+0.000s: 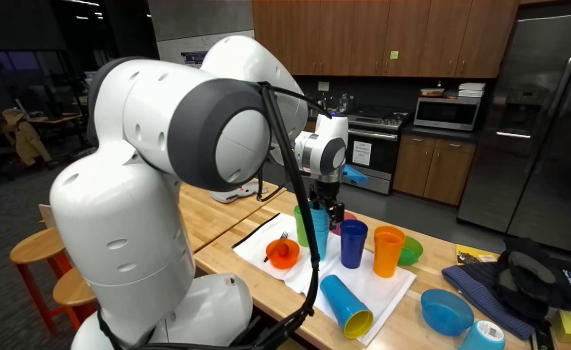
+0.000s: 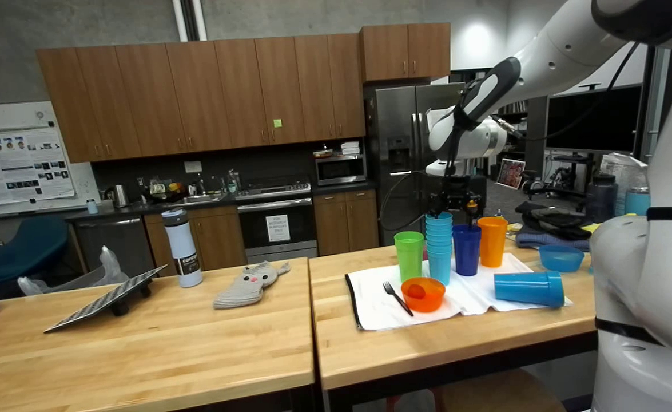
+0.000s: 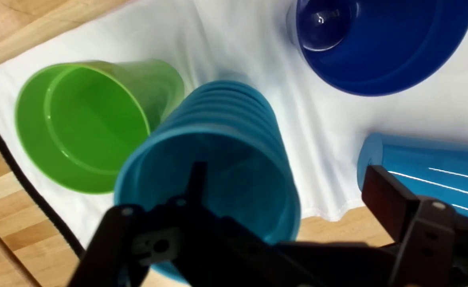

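Note:
My gripper (image 3: 284, 169) stands open over a stack of light blue cups (image 3: 234, 107). One of its fingers (image 3: 197, 179) reaches inside the top cup's mouth. Outside the rim, the opposite finger (image 3: 389, 199) hangs over the cloth, so the cup wall lies between them. Neither finger visibly presses on the wall. A green cup (image 3: 86, 123) stands upright close beside the stack. To the other side is a dark blue cup (image 3: 397, 48) with a round dark thing inside. A blue cup with a yellow inside (image 1: 346, 306) lies on its side.
A white cloth (image 2: 381, 312) lies under the cups. On it are an orange bowl (image 2: 432, 297) holding a red ball, a black fork (image 2: 397, 297) and an orange cup (image 2: 492, 243). A green bowl (image 1: 411, 252), blue bowl (image 1: 445, 311) and dark clothing (image 1: 523, 277) lie farther along the table.

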### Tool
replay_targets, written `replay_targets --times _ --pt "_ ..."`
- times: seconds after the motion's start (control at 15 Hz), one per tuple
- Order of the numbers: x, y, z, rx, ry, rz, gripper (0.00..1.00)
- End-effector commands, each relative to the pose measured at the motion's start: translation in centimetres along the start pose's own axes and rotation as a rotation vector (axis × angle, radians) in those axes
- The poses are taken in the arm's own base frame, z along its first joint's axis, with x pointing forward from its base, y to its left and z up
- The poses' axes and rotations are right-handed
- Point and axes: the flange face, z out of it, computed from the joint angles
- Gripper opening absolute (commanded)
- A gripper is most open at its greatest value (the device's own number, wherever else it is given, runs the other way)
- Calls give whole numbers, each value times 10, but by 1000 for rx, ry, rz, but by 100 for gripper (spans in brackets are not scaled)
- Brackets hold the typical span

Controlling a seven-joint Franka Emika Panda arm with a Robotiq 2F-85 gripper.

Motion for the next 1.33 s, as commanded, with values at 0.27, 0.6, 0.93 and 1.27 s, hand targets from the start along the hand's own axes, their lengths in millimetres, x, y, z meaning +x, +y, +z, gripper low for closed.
replay_targets --times 0.27,0.6,0.93,1.27 --pt "-12 -4 -1 12 13 8 38" --pt "-18 -6 0 7 23 20 1" --pt "-26 -12 -3 -2 29 31 2" --pt "-31 -8 -10 5 7 23 2"
